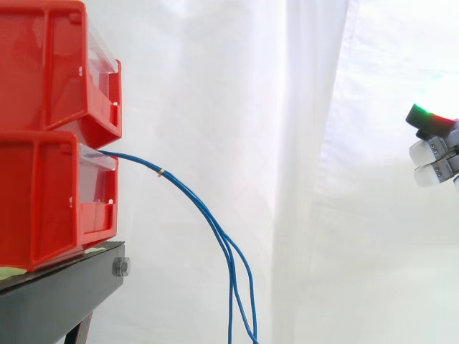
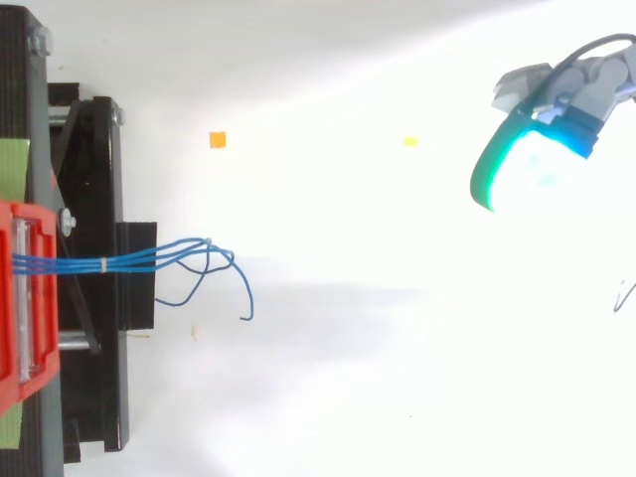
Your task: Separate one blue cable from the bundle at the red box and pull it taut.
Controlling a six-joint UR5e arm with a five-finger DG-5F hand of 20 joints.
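A: Where are the blue cables (image 1: 192, 195)?
B: They come out of the front of the lower red bin (image 1: 43, 201), bound by a yellow tie (image 1: 160, 172). They sag past the side view's lower edge, and from above the loose ends splay just beyond the black stand (image 2: 99, 397).
A: Is there room around them?
B: White space all round. The hand (image 2: 568, 91) is well apart at the far right, holding nothing.
A: Is it open?
B: Can't tell. The edge cuts it off and the glow washes it out. An orange marker (image 2: 217, 140) and a yellow marker (image 2: 409, 142) lie between.
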